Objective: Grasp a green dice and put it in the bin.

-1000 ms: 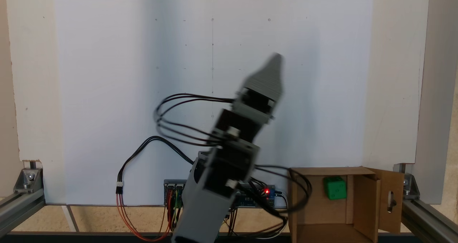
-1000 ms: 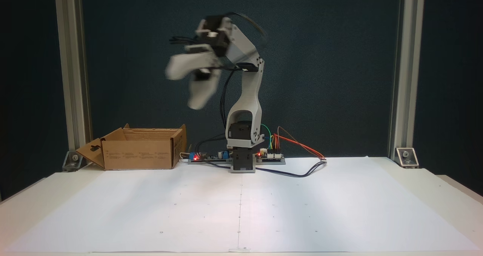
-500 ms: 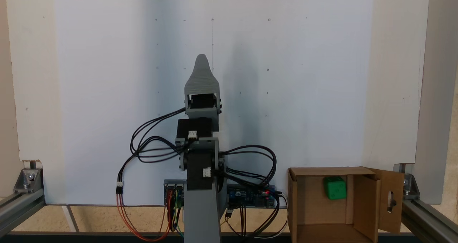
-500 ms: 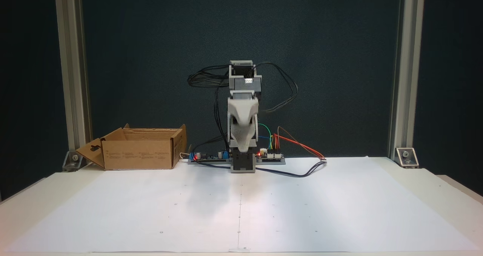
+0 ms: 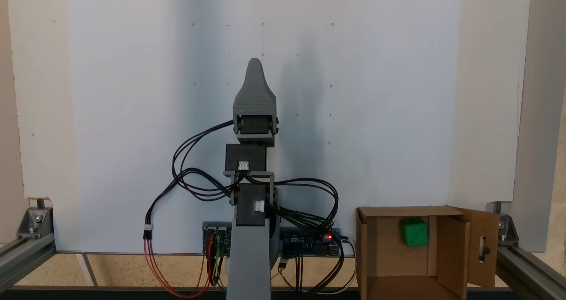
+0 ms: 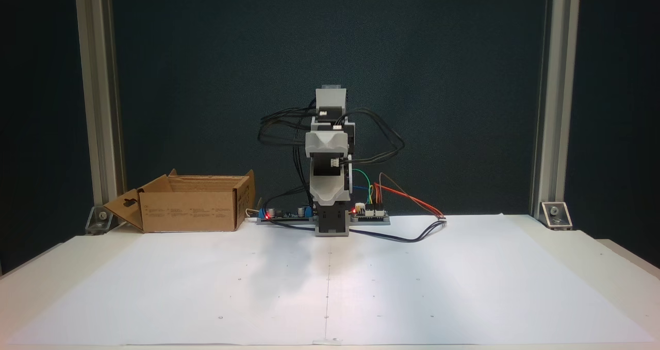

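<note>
The green dice [image 5: 414, 232] lies inside the bin [image 5: 370, 251], near its back wall, and nothing touches it. From the front, the brown cardboard bin [image 6: 191, 211] stands left of the arm's base with its slotted flap turned out, and its walls hide the dice. My gripper [image 5: 254, 70] points out over the middle of the white sheet, well away from the bin. In the front fixed view the gripper [image 6: 330, 173] is open, one grey jaw above and one hanging below, with nothing between them.
Circuit boards [image 6: 368, 213] and looping cables [image 5: 177, 167] lie around the arm's base. Aluminium frame posts [image 6: 554, 97] stand at both sides. A large white paper sheet [image 6: 330, 283] covers the table in front of the arm.
The arm has swung from the bin's side back to the centre line and folded lower. The dice stayed inside the bin throughout.
</note>
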### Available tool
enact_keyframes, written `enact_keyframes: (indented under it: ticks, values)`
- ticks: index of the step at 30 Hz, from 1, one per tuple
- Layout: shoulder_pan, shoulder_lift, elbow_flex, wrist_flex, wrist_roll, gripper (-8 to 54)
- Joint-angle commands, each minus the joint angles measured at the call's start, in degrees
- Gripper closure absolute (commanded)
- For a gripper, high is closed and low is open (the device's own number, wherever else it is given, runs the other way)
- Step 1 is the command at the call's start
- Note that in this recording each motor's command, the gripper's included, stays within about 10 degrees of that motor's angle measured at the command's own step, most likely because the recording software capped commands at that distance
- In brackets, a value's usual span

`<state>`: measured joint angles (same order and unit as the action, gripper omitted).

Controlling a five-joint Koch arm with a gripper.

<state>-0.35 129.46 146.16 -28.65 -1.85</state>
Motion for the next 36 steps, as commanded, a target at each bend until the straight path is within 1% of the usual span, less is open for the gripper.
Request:
enact_keyframes:
  ticks: [1, 13, 23, 27, 29, 36]
  values:
    - [0.9, 6.4, -0.4, -9.0, -3.1, 1.6]
    - [1.8, 6.4, 13.7, -36.8, -4.0, 1.7]
    - [1.8, 6.4, 32.2, -59.2, -4.7, 1.3]
    - [1.8, 6.4, 33.2, -68.1, -6.7, 0.4]
    - [2.2, 6.2, 33.2, -68.5, -8.1, 0.4]
    - [2.4, 6.2, 33.2, -68.3, -7.9, 0.4]
